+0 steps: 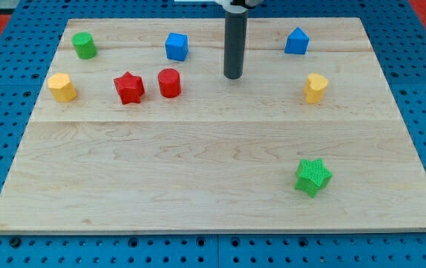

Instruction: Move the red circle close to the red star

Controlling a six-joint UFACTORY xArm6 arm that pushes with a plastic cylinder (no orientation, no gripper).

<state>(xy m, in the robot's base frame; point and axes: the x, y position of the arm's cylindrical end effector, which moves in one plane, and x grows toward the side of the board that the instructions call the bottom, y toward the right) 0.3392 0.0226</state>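
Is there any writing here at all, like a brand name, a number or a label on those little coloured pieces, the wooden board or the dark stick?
None: no word, number or sign can be read anywhere in this view.
The wooden board is bare wood.
The blocks, such as the red circle and red star, are plain coloured.
The rod ending in my tip, to the view's right of the red circle, carries no marking.

The board (198,171) is pale, matt wood with visible grain, the red circle (169,83), red star (129,88) and green star (313,176) look like ridged matt plastic, and the rod (233,45) is smooth, dark and semi-matt.
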